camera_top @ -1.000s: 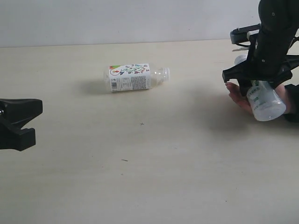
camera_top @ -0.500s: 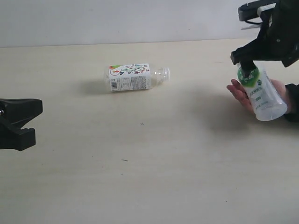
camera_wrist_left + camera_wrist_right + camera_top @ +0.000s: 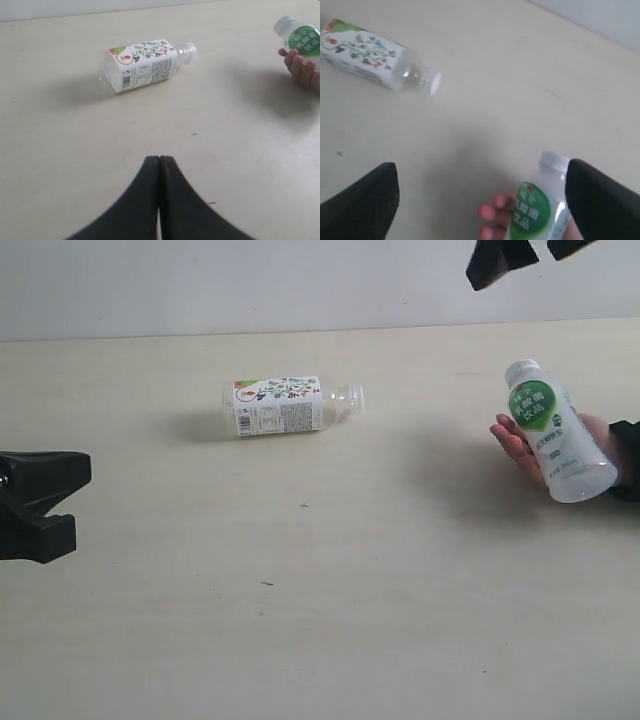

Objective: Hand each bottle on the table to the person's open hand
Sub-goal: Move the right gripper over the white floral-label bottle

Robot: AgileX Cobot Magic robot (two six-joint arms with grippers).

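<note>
Currently, exterior view: the floral-label bottle [image 3: 288, 406] is lying on its side on the table [image 3: 300, 620], well apart from both arms. The green-label bottle [image 3: 556, 433] is resting in the person's hand [image 3: 522, 445] at the right edge. The left gripper [image 3: 75, 495] is sitting at the left edge; the right gripper [image 3: 525, 255] is hanging high above the hand — clear of the bottle. Left wrist view: jaws are pressing together, gripping nothing. Right wrist view: jaws are standing spread wide — empty, the green-label bottle showing below them.
</note>
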